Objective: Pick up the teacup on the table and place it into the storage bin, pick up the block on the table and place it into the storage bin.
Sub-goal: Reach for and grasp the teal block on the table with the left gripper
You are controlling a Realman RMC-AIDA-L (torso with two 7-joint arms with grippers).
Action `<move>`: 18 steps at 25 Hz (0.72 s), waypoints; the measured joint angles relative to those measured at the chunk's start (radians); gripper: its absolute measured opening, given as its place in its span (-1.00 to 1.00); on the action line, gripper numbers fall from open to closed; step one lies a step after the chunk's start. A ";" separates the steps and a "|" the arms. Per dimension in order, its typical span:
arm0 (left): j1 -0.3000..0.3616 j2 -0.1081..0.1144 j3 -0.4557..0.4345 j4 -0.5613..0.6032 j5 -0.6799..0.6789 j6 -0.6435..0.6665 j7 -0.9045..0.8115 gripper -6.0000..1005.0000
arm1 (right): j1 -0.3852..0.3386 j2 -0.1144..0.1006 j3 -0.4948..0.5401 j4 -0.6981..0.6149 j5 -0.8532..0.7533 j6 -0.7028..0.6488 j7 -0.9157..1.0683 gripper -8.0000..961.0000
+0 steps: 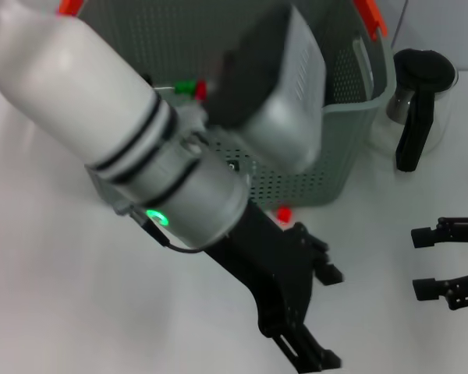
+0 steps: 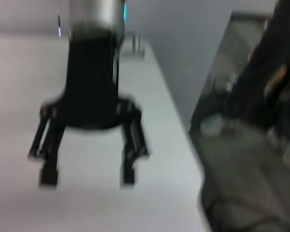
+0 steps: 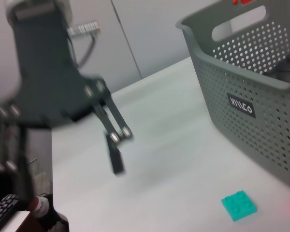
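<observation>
The grey-green perforated storage bin (image 1: 345,148) stands at the back of the white table; the right wrist view shows its wall with the black label (image 3: 241,104). A red block (image 1: 284,213) lies on the table just in front of the bin. A teal block (image 3: 238,205) lies near it in the right wrist view; the head view hides it behind my left arm. My left gripper (image 1: 329,318) is open and empty above the table in front of the bin, near the red block. My right gripper (image 1: 421,262) is open and empty at the right. No teacup is in view.
A glass pot with a black lid and handle (image 1: 416,101) stands to the right of the bin. Small green and red shapes (image 1: 192,88) show by the bin's near edge next to my left arm. The table's edge (image 2: 183,130) runs along a wall.
</observation>
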 joint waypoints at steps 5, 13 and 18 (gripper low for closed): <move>-0.005 0.000 0.135 -0.071 0.187 -0.187 0.020 0.89 | -0.001 0.001 0.000 0.004 -0.003 0.001 0.001 0.96; -0.019 -0.004 0.252 -0.183 0.367 -0.406 0.009 0.89 | -0.010 0.001 -0.001 0.006 -0.005 0.007 0.002 0.96; -0.059 -0.003 0.249 -0.279 0.379 -0.470 -0.020 0.89 | -0.010 0.001 0.006 0.007 -0.027 0.008 0.005 0.96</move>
